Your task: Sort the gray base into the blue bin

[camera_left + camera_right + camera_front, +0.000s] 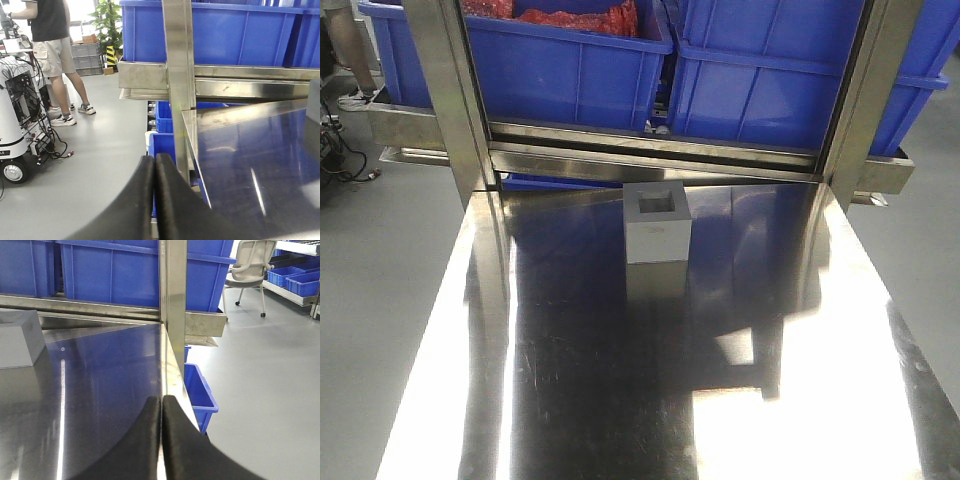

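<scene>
The gray base (657, 222) stands upright near the far edge of the shiny steel table (570, 400), its square recess facing up. It also shows at the left edge of the right wrist view (17, 337) and as a sliver at the right edge of the left wrist view (314, 102). Blue bins (565, 60) (770, 80) sit on the rack behind the table. My left gripper (154, 159) is shut and empty, off the table's left edge. My right gripper (162, 400) is shut and empty, over the table's right edge. Neither gripper shows in the front view.
Steel rack uprights (445, 95) (860, 90) flank the table's far corners. The left rack bin holds red material (582, 18). More blue bins sit low beside the table (167, 142) (199, 392). A person (52, 45) and a wheeled machine (17, 115) stand left; an office chair (252, 267) stands right.
</scene>
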Tool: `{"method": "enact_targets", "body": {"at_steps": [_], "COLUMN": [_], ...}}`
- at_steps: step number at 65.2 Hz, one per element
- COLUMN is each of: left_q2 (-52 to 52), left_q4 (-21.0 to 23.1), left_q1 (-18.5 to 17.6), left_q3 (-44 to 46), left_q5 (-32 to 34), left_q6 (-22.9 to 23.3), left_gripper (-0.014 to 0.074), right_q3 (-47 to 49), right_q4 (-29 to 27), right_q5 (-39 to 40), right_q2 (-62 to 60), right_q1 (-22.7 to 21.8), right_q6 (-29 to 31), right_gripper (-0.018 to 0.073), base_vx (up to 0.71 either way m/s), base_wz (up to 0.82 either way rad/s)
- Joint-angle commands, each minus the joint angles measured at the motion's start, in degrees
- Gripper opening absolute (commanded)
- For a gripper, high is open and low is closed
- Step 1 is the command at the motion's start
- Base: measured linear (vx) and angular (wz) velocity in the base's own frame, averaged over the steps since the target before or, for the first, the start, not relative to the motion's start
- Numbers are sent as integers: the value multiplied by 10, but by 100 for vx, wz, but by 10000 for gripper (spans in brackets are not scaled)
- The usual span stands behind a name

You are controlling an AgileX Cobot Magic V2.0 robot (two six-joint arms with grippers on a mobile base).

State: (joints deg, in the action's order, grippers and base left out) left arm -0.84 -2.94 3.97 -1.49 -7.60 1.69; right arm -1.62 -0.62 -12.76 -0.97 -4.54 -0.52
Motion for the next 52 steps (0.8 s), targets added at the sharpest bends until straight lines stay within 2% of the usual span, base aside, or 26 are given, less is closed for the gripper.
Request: {"method": "enact_targets", "body": {"at_steps": [1,52], "left_q2": [-6,-6], "left_q4": [1,1], "left_q1": [-3,-3], "left_q3": [12,12], "left_q5": [41,41], "left_q6": [6,6], "left_gripper": [-6,-6], "right_q3": [0,0], "right_q4": [3,3], "right_q5": [43,43], "right_q2": [0,0], "right_q1": [0,0], "right_q6": [5,5], "right_gripper": [-5,-5], "base_vx": [0,0], "base_wz": [0,0]}}
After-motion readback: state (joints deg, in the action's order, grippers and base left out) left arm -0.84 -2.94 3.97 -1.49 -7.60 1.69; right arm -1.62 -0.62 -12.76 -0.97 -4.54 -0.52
